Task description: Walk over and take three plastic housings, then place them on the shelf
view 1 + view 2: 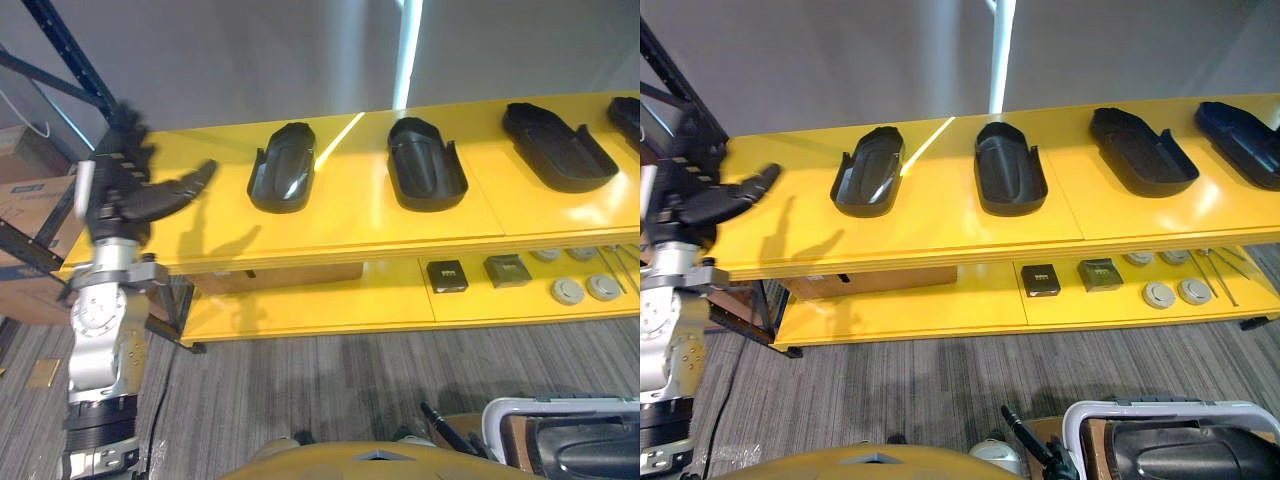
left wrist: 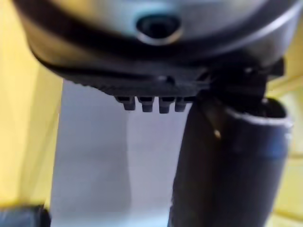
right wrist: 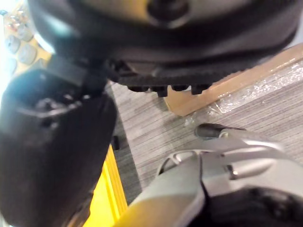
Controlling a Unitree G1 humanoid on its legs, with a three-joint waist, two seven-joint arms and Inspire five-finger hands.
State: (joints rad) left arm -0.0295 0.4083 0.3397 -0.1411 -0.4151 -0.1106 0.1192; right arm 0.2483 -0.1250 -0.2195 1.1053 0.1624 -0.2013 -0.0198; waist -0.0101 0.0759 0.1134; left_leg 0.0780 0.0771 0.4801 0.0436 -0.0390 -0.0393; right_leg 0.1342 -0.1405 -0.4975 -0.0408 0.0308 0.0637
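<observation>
Left hand (image 1: 125,195) raised over the left end of the yellow shelf (image 1: 400,228), fingers straight and holding nothing. Along the top board, well apart: first plastic housing (image 1: 282,167) nearest the hand, then second housing (image 1: 425,163), third housing (image 1: 556,145) and fourth housing (image 1: 626,118) (cut by the view's edge). Right hand (image 3: 165,47) above grey carpet (image 3: 284,118); its fingers are open. White-rimmed bin (image 1: 560,403) at lower right, dark parts inside
</observation>
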